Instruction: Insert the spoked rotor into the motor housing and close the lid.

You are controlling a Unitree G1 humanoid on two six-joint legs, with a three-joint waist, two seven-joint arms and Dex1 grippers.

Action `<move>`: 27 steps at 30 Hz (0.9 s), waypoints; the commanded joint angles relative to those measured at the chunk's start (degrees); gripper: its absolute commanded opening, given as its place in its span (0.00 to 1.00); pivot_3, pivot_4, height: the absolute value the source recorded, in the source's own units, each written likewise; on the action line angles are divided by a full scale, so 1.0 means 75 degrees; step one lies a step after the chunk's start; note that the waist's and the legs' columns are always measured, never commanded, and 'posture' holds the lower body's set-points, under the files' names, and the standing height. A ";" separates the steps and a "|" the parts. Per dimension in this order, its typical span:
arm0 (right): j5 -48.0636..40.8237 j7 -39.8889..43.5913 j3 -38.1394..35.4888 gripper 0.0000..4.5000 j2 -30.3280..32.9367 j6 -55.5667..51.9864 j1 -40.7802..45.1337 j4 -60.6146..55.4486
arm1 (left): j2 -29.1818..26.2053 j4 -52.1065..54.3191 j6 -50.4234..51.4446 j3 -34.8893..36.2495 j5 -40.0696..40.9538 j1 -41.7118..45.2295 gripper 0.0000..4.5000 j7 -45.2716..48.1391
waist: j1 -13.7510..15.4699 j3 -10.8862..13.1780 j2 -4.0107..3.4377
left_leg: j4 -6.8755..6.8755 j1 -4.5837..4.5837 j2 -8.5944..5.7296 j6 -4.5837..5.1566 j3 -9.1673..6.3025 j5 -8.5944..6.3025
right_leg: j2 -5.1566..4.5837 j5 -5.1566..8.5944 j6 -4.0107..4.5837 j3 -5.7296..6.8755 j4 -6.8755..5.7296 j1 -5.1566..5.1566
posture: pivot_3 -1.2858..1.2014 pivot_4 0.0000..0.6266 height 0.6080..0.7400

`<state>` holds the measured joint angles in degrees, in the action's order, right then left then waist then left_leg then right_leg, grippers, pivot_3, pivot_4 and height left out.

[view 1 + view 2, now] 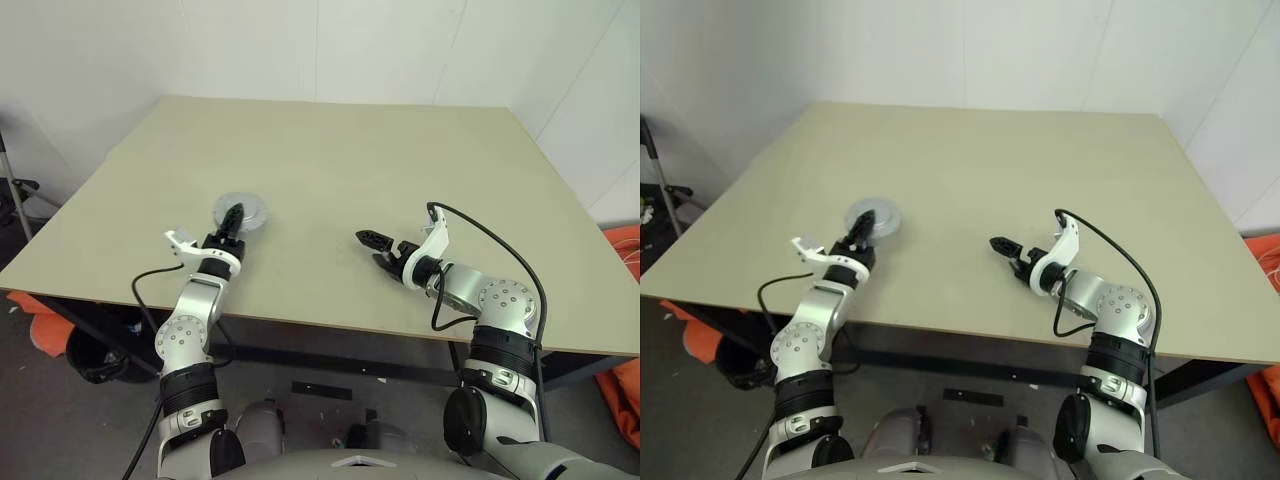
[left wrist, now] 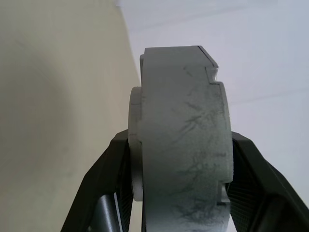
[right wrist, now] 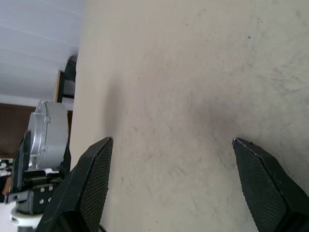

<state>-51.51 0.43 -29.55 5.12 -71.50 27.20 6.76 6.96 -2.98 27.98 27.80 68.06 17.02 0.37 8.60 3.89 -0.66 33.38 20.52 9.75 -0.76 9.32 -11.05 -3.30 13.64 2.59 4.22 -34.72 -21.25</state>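
Right gripper, two black fingers: spread wide, nothing between them, poised just above the bare beige tabletop, near its front edge. Left gripper, two black fingers: pinching the round grey metal motor housing, disc-shaped with a scuffed outer wall, by its two flat faces, held level over the table's left front part. Windings not visible. White wall behind the table

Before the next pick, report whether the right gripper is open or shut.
Open. The right gripper has its two black fingers spread wide apart over the bare beige table, with nothing between them.
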 commanded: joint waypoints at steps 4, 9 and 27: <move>-0.0102 0.0308 0.0300 1.00 0.0084 0.0170 -0.0036 -0.0395 | -0.0261 -0.0465 -0.1067 0.0605 -0.0258 0.0762 0.47 -0.0438 | 0.0001 -0.0001 0.0006 | 0.0000 -0.0016 0.0001 0.0000 -0.0002 0.0000 | 0.0001 0.0000 -0.0001 0.0000 -0.0001 0.0012 | 0.52 0.00 1.00; -0.0326 0.0460 0.0280 1.00 0.0052 0.0182 -0.0071 -0.0602 | -0.0352 -0.0785 -0.1320 0.0818 -0.0252 0.0948 0.47 -0.0499 | 0.0003 -0.0003 0.0013 | 0.0000 -0.0006 -0.0002 0.0000 -0.0007 0.0000 | 0.0001 -0.0001 0.0001 0.0001 -0.0001 0.0006 | 0.52 0.00 1.00; 0.1350 0.3115 0.2451 1.00 0.1173 0.3620 -0.0938 -0.2459 | -0.0317 -0.1105 -0.1656 0.1111 -0.0198 0.0811 0.47 -0.0401 | 0.0007 -0.0007 0.0052 | 0.0004 0.0002 -0.0001 0.0001 -0.0016 0.0000 | 0.0001 0.0000 0.0002 0.0007 0.0000 0.0005 | 0.52 0.00 1.00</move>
<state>-43.25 21.31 -12.52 13.08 -48.31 20.18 -8.60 5.05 -13.53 16.30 36.09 65.92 22.03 -4.03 8.65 3.84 -0.27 33.42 20.54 9.75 -0.75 9.19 -11.05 -3.29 13.64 2.60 4.28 -34.73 -21.21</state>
